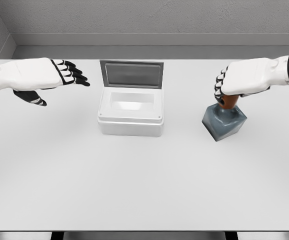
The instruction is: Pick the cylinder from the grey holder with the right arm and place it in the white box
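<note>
On the tabletop's (pixel 144 190) right side, your right hand (pixel 239 80) is curling its fingers (pixel 219 85) around the cylinder (pixel 228 103), still seated in the grey holder (pixel 224 122). White box (pixel 130 112): sitting open, centre. Left hand (pixel 39 77): hovering released, far left.

- The cylinder (pixel 228 103) shows only as a small brown-orange patch; the right hand (pixel 239 78) covers its top, and its lower part sits out of sight inside the grey holder (pixel 224 122).
- The right hand's fingers (pixel 219 82) curl downward, so their tips and their contact with the cylinder are hidden.
- Both forearms are cut off by the picture's side edges.
- The floor of the white box (pixel 130 118) is partly hidden behind its front wall.
- The surface (pixel 144 185) runs past both side edges.
</note>
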